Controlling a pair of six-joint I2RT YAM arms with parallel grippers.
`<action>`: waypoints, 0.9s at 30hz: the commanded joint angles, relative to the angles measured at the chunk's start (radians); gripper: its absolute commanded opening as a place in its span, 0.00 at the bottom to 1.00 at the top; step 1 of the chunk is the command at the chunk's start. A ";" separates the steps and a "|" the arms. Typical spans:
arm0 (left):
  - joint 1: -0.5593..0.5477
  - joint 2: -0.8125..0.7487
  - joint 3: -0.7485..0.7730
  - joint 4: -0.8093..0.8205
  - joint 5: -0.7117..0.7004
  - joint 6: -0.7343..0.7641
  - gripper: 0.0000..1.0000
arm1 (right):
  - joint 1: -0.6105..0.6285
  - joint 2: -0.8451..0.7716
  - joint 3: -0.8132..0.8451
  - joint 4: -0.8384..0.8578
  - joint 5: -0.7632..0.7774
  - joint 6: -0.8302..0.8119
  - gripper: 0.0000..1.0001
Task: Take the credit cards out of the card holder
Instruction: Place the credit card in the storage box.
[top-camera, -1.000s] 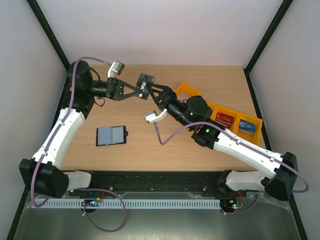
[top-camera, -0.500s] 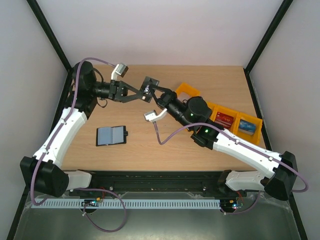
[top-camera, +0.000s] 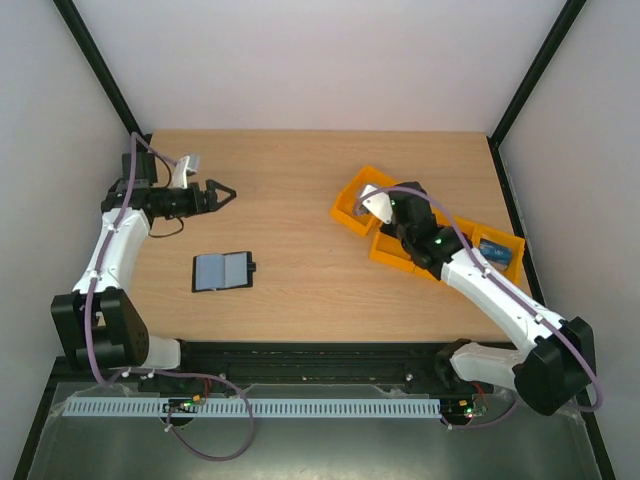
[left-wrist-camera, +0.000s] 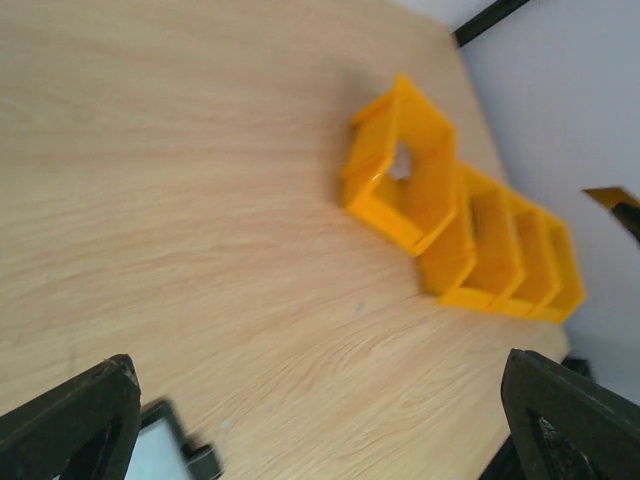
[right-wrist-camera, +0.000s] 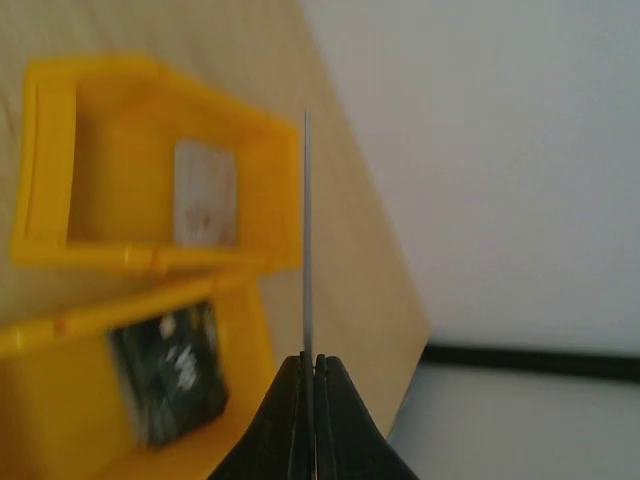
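Credit card (right-wrist-camera: 307, 230) pinched edge-on in right pincer (right-wrist-camera: 313, 365) above orange trays (right-wrist-camera: 120, 255), seemingly for dropping in; left pincer (top-camera: 226, 194) gapes empty.

Left arm (top-camera: 110, 240) folded at table's left side, left gripper (top-camera: 221, 197) spread wide, right arm (top-camera: 490, 290) stretched forward, right gripper (right-wrist-camera: 309, 362) pinched on thin card (right-wrist-camera: 307, 230) edge.

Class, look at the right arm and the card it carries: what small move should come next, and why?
Probably lower the right hand toward the orange trays and open it. It is shut on a thin card, seen edge-on above the trays, so releasing it there looks like the natural step.
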 joint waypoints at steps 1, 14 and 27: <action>-0.005 -0.038 -0.058 -0.091 -0.151 0.192 0.99 | -0.123 0.034 0.008 -0.327 -0.066 0.169 0.02; -0.005 -0.078 -0.087 -0.095 -0.120 0.198 0.99 | -0.254 0.292 0.049 -0.226 -0.014 0.035 0.02; -0.005 -0.072 -0.087 -0.102 -0.111 0.205 0.99 | -0.254 0.511 0.139 -0.138 0.213 0.091 0.02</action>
